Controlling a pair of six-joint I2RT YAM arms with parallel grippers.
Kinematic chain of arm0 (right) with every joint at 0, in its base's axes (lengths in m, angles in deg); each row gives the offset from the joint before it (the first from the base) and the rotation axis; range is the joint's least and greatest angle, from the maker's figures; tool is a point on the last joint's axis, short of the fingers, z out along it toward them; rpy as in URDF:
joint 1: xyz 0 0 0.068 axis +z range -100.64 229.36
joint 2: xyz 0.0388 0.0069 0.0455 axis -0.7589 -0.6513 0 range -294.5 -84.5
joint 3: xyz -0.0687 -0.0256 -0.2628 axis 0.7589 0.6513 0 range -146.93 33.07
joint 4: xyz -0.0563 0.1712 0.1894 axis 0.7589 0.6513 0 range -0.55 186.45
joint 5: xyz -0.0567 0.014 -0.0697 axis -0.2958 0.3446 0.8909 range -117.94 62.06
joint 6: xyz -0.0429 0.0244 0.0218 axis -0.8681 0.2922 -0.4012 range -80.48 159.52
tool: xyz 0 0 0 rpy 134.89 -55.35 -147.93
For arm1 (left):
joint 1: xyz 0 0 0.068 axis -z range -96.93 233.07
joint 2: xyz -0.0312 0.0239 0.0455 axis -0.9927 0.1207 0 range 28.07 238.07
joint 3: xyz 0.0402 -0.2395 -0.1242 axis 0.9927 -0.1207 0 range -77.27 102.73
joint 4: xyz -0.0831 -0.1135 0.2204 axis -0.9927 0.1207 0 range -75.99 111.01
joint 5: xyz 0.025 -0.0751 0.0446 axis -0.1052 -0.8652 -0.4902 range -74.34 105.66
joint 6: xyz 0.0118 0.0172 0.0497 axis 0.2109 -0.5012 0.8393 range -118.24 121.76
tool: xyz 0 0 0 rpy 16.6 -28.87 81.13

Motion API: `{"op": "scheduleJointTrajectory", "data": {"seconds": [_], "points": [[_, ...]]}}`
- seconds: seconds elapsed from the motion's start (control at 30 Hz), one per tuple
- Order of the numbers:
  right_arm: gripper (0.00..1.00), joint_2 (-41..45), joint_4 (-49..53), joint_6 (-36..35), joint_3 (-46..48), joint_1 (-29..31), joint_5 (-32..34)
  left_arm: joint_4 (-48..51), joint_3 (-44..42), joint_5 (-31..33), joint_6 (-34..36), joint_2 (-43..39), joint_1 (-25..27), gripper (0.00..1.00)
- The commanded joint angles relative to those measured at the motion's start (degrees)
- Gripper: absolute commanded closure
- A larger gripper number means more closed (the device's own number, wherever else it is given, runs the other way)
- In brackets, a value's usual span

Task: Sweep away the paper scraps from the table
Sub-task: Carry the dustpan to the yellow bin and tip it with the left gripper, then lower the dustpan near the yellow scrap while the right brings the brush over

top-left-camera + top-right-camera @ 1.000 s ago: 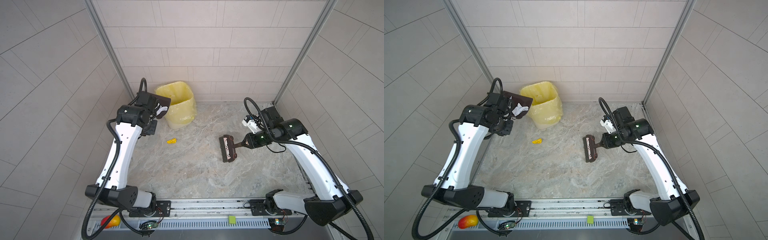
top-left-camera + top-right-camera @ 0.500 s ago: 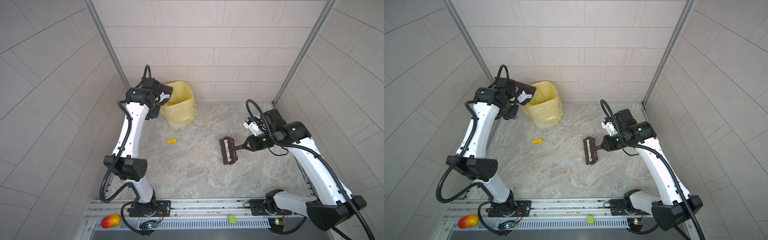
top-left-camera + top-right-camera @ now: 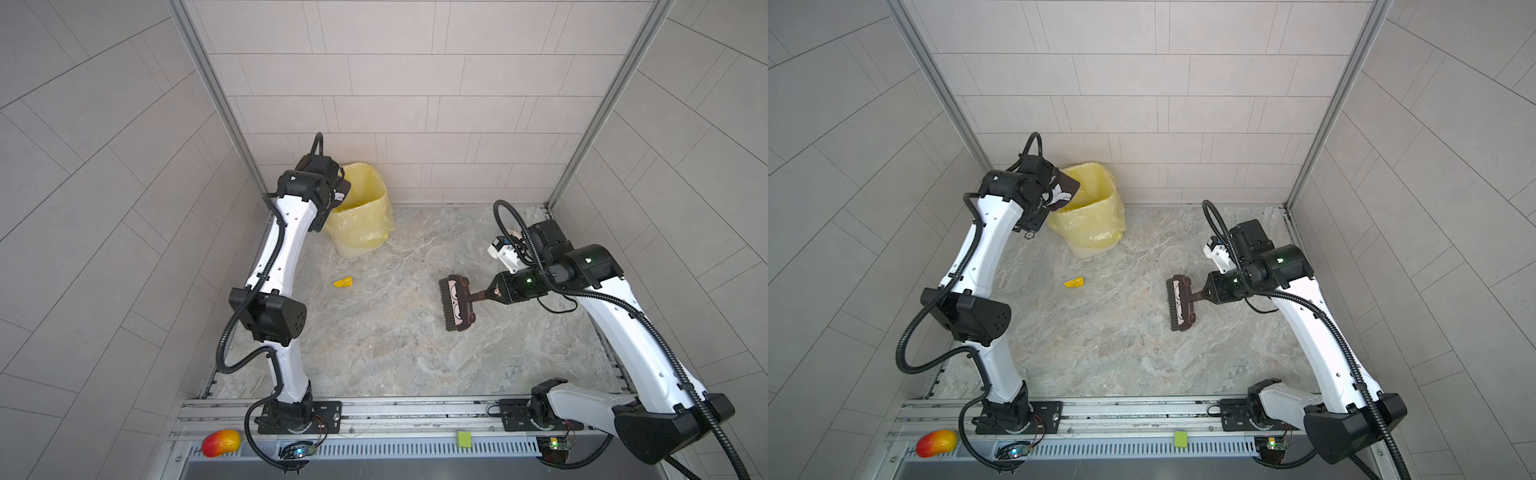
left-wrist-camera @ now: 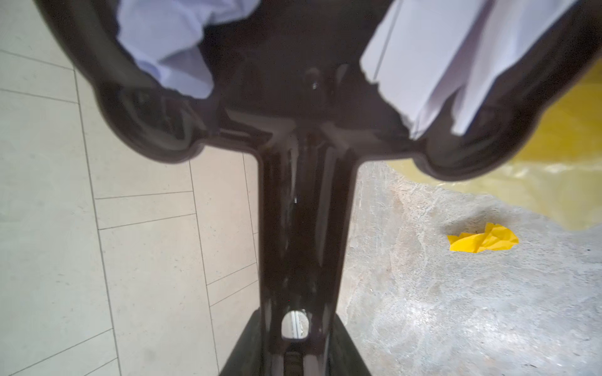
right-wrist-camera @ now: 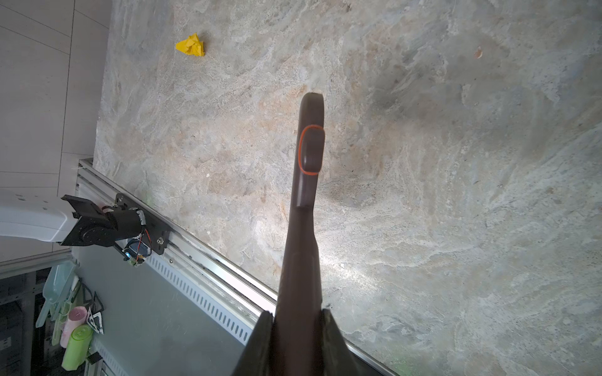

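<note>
At the yellow bin [image 3: 368,220] rim: dustpan [image 4: 293,65] holding lilac paper scraps [image 4: 439,58], left gripper [image 4: 294,355] clamped on its handle. Near the bin, on the table [image 3: 395,357]: one yellow scrap [image 3: 343,282]. Farther off: brush [image 3: 457,305], clamped in right gripper [image 5: 296,341].

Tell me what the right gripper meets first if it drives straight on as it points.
The right gripper, shut on the dark brown brush, points across bare marbled table; the crumpled yellow paper scrap lies off that line. Possibly the left arm's black elbow first.

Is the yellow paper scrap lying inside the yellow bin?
No, in a top view the yellow paper scrap lies on the bare table, apart from the bin.
</note>
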Motion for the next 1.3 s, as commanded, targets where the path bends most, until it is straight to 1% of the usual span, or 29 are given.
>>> {"op": "scheduleJointTrajectory", "data": {"seconds": [0.0,0.1,0.23,0.37,0.43,0.53,0.63,0.7,0.77,0.87,1.07,1.2,1.27], "points": [[1.0,0.66,-0.28,-0.19,0.72,-0.31,-1.02,-4.0,-0.69,8.57,5.06,-0.91,2.43,1.0],[1.0,0.83,-0.87,-0.04,1.53,-0.34,-1.42,-7.12,-2.57,13.84,8.76,-1.4,4.1,1.0],[1.0,1.01,-0.71,-0.52,1.56,-0.39,-1.46,-11.89,-7.26,20.37,14.26,-2.25,5.52,1.0],[1.0,1.12,-0.17,-1.08,1.7,-0.37,-1.63,-20.83,-13.4,27.19,22.97,-3.83,7.04,1.0],[1.0,1.17,-0.26,-1.25,2.02,-0.32,-1.8,-25.38,-15.38,28.84,26.96,-4.81,7.58,1.0],[1.0,1.35,-0.87,-1.14,2.93,-0.31,-2.49,-33.32,-18.14,31.13,34.86,-6.2,8.4,1.0],[1.0,1.45,-1.27,-1.03,3.57,-0.37,-2.76,-44.15,-22.67,33.38,44.93,-7.88,9.16,1.0],[1.0,1.54,-1.48,-1.04,3.84,-0.37,-2.78,-50.87,-25.81,34.06,51.38,-9.03,9.68,1.0],[1.0,1.69,-1.57,-1.08,4.06,-0.37,-2.65,-55.74,-28.18,34.15,55.54,-9.91,10.29,1.0],[1.0,1.8,-1.84,-1.04,4.41,-0.36,-2.76,-57.65,-30.03,34.03,57.36,-10.4,10.99,1.0],[1.0,1.97,-1.94,-0.99,4.33,-0.36,-2.85,-58.1,-31.36,34.26,57.62,-11.18,11.02,1.0],[1.0,2.1,-1.99,-0.7,4.37,-0.35,-2.85,-58.28,-31.72,34.02,57.16,-12.06,11.02,1.0],[1.0,2.29,-2.25,-0.55,4.5,-0.37,-3.02,-56.9,-31.42,33.57,55.6,-12.48,11.02,1.0]]}}
